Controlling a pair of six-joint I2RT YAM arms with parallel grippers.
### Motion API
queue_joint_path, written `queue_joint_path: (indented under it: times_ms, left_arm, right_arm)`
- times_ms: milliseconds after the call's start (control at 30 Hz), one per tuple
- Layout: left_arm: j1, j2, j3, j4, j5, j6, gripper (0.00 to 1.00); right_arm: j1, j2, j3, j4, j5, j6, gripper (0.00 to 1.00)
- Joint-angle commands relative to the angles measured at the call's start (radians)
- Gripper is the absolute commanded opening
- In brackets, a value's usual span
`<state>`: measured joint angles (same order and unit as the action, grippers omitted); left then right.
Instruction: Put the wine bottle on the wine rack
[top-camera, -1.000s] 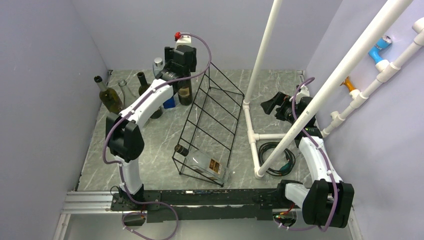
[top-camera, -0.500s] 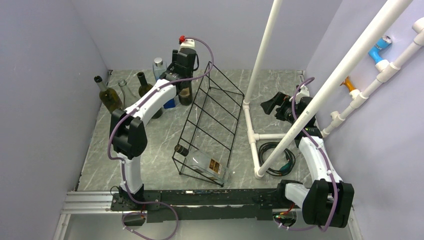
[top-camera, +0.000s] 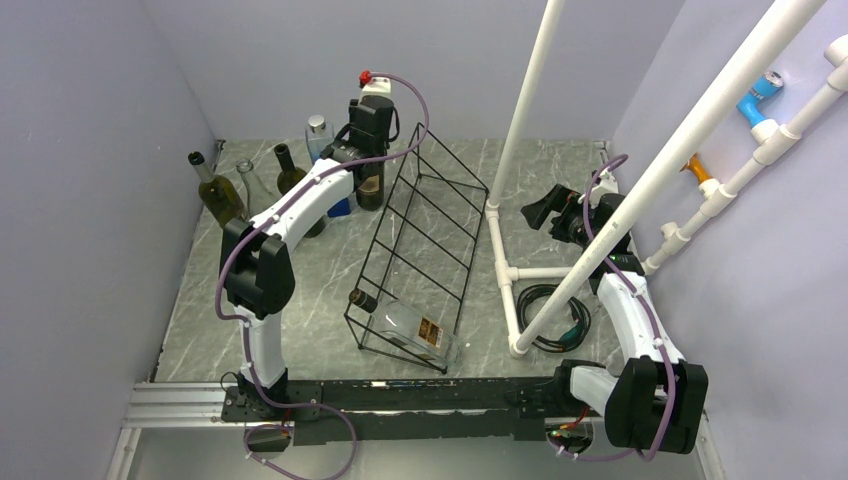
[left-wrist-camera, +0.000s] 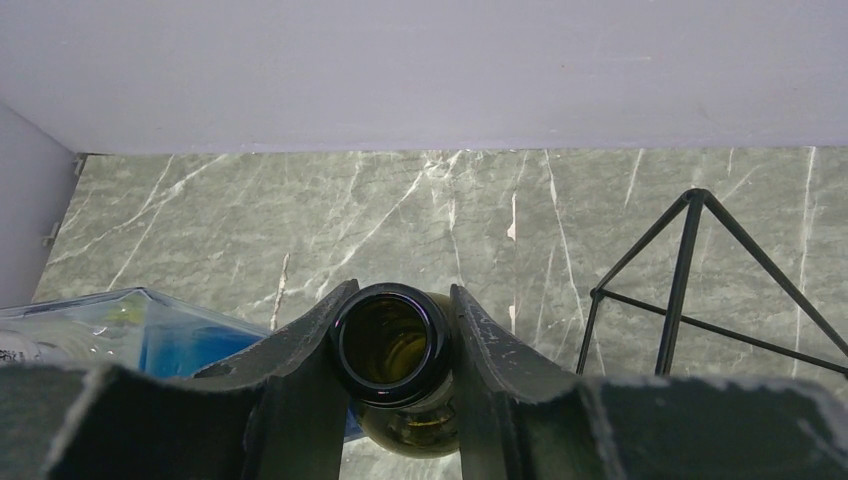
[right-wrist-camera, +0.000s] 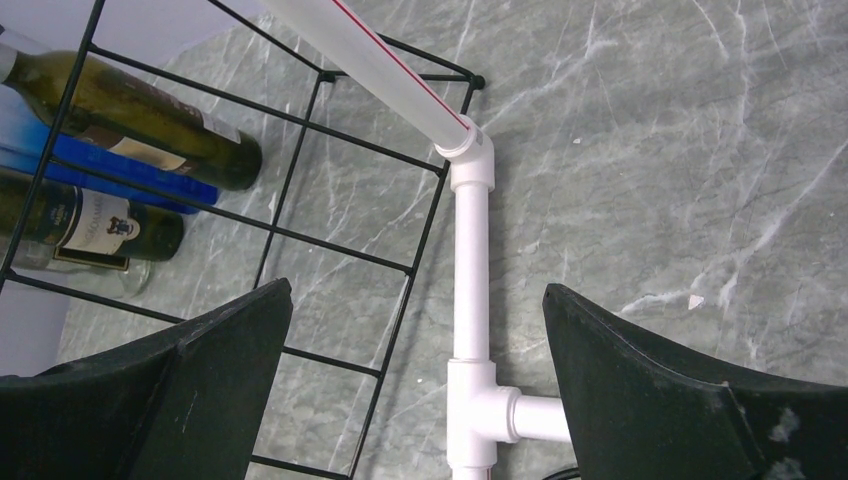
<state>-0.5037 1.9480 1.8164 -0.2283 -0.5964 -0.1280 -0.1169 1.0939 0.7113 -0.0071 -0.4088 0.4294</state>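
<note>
- The left gripper (left-wrist-camera: 398, 318) is clenched around the mouth of the upright wine bottle (left-wrist-camera: 410, 432), with a finger pressed to each side of the neck.
- This bottle stands near the worktop's (top-camera: 300, 290) far edge. A blue bottle (top-camera: 318, 135) is just beside it on the left, and the far end of the wine rack (top-camera: 420, 240) is close on its right.
- A clear bottle (top-camera: 408, 326) lies at the rack's near end; the slots beyond it are free.
- The right gripper (right-wrist-camera: 415, 295) hangs spread wide and empty over the white pipe frame (right-wrist-camera: 470, 260), right of the rack.
</note>
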Motion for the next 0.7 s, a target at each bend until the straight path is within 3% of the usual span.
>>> queue_joint_path:
  times_ms: [0,267,433,533,667]
  left_arm:
    - [0.000,-0.045,0.025,0.018,0.011,0.012,0.18]
    - [0.010,-0.056,0.024,-0.012,0.031,-0.050,0.03]
    - [0.021,-0.053,0.078,-0.037,0.019,-0.072,0.07]
    - [0.032,-0.037,0.133,-0.063,0.044,-0.088,0.00]
    - [0.034,-0.042,0.161,-0.068,0.037,-0.098,0.00]
  right_arm:
    - [0.002,0.006,0.016,0.022,0.010,-0.015,1.00]
    - [0.002,0.008,0.010,0.031,0.015,-0.012,1.00]
    - [0.002,0.001,0.005,0.046,0.000,-0.012,1.00]
    - [0.002,0.007,0.003,0.051,-0.007,-0.009,1.00]
    - [0.002,-0.008,0.000,0.049,0.001,-0.011,1.00]
